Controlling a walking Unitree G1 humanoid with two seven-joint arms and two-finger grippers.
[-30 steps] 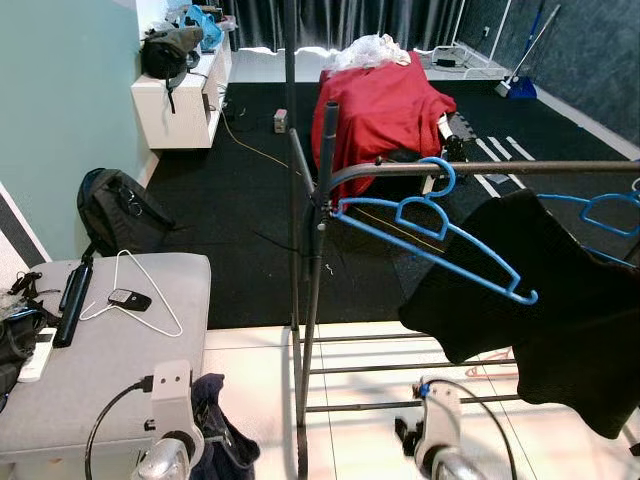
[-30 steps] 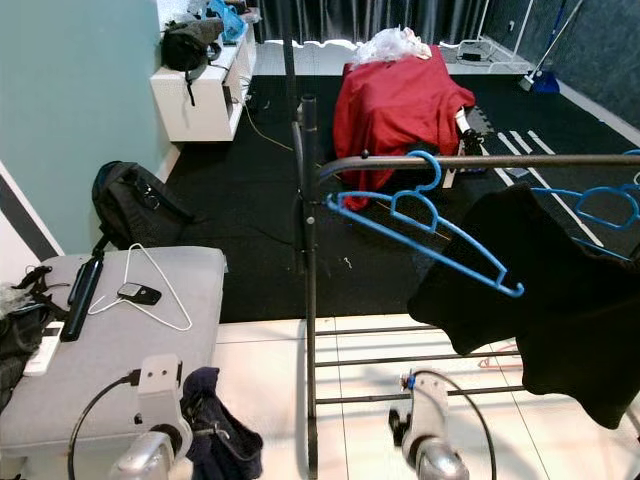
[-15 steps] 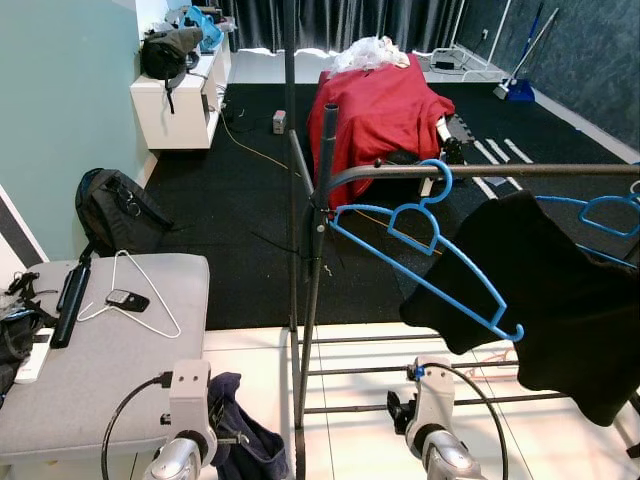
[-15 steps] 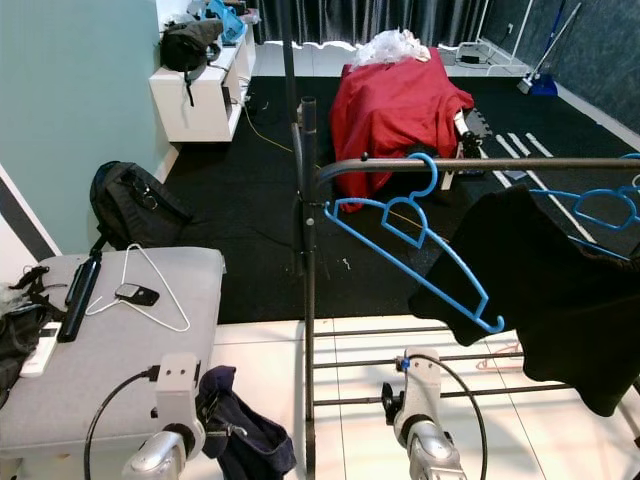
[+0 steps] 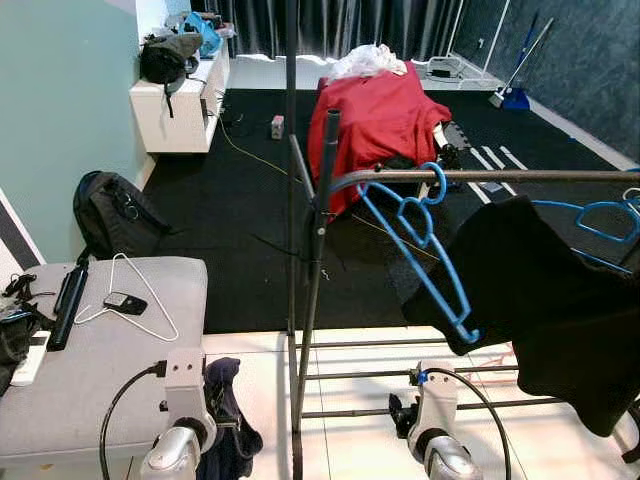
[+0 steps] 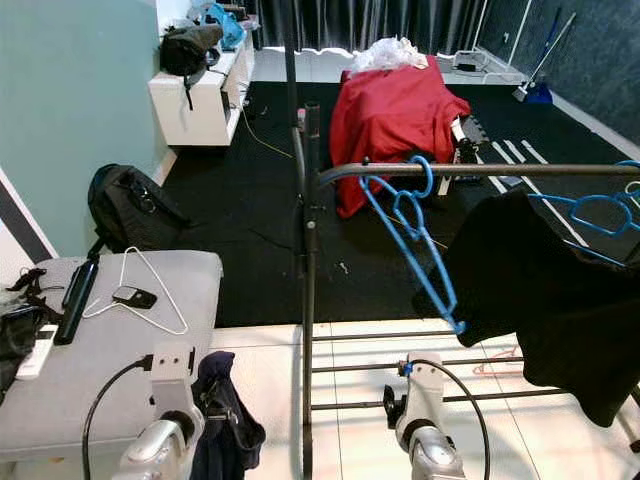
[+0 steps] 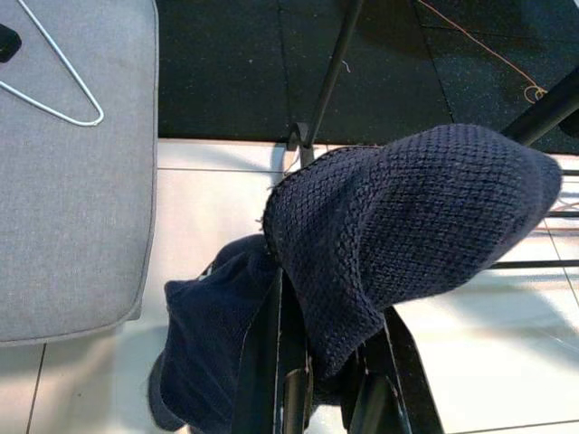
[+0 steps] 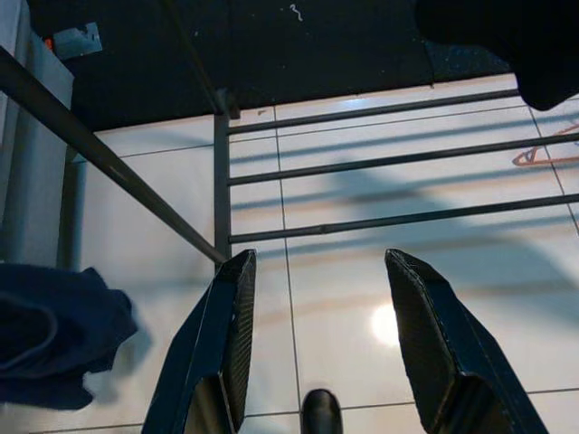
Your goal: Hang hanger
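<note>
The blue hanger (image 5: 415,240) has its hook over the rail (image 5: 500,175), just beside the rack's post (image 5: 322,190). Half a second ago it already slanted down from the rail; now its far end has swung steeply down, so it hangs free and the task looks done. Below the rail, the right claw (image 8: 317,353) gapes wide and empty. The left claw (image 7: 317,398) grips a navy garment (image 7: 398,217).

teal wall (image 5: 60,110), black carpet (image 5: 240,210), white tiles (image 5: 360,400).
</note>
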